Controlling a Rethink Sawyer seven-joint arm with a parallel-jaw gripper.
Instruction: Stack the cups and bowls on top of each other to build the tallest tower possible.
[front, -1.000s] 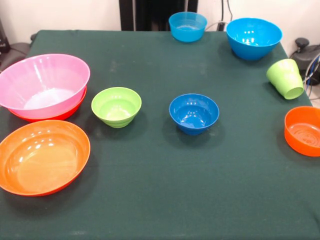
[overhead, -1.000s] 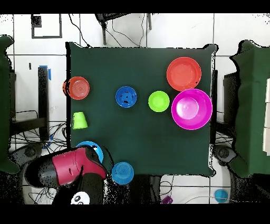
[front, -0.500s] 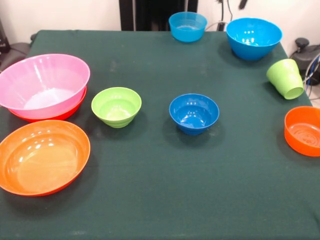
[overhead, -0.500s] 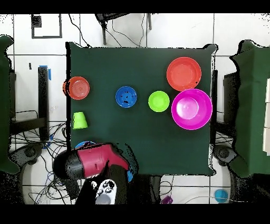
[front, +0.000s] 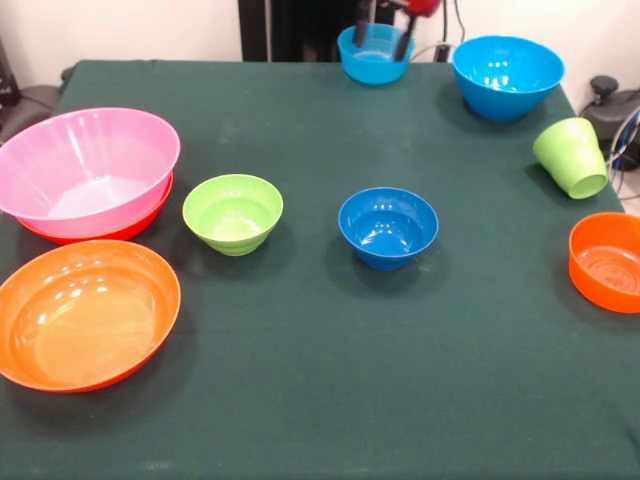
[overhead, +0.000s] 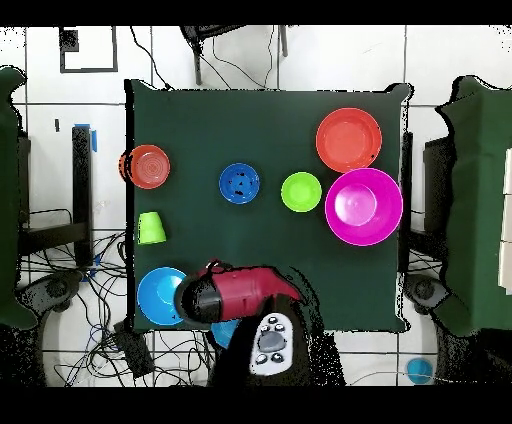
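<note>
Count on the worktop (front: 320, 400): eight bowls, one lime cup (front: 572, 157) on its side near an edge. The pink bowl (front: 88, 170) sits nested in an orange bowl (front: 110, 232). The gripper (front: 381, 40), fingers apart, is above the small sky-blue bowl (front: 375, 62) at the far edge; overhead, the arm (overhead: 235, 296) hides it. Front middle open

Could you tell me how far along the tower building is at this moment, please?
Done: only the pink bowl nested in an orange bowl. In hand: nothing; the gripper hangs open over the small sky blue bowl. Left: every other bowl and the lime green cup sit loose.
</note>
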